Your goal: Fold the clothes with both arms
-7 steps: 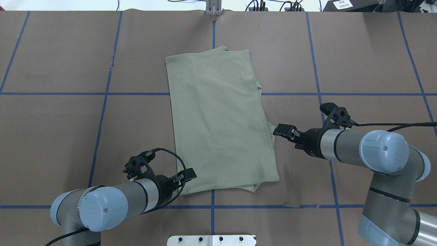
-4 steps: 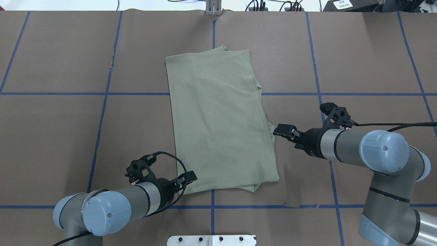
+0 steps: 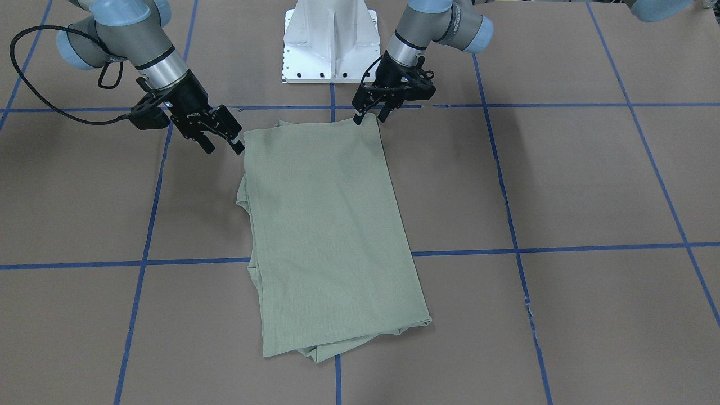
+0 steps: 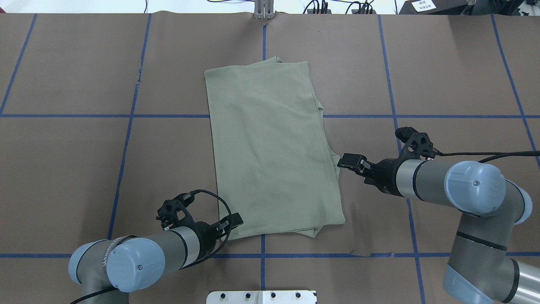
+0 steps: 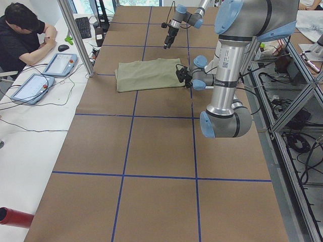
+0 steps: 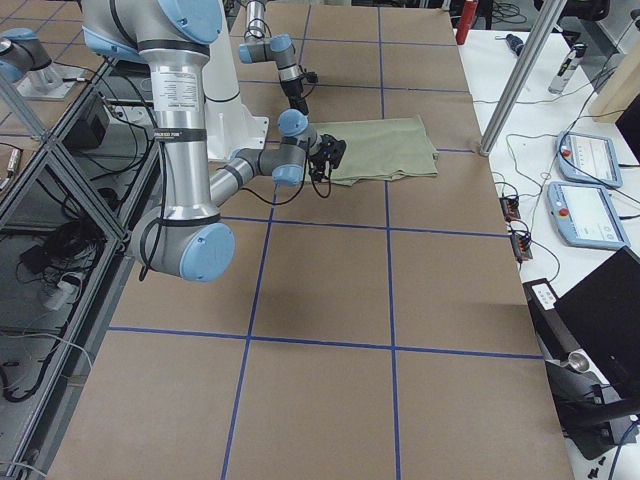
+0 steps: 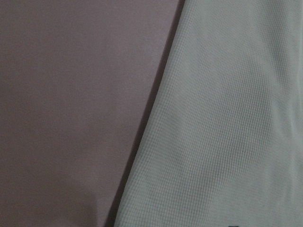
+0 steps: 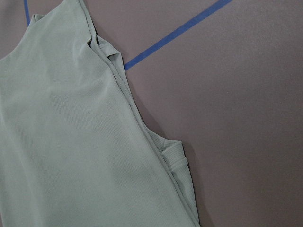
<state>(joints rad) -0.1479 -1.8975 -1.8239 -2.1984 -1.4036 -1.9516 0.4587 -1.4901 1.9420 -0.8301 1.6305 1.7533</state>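
A robotics lab: 2 teach pendants (image 5: 61, 63) beside a seated operator (image 5: 22, 35); table (image 4: 63, 169) gridded with blue tape (image 4: 84, 115).

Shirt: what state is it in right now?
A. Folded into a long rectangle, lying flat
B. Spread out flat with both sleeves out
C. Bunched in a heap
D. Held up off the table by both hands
A: the shirt lies flat as a long rectangle with no sleeve spread out. The left hand is at its near corner and the right hand is by its side edge, neither lifting it.
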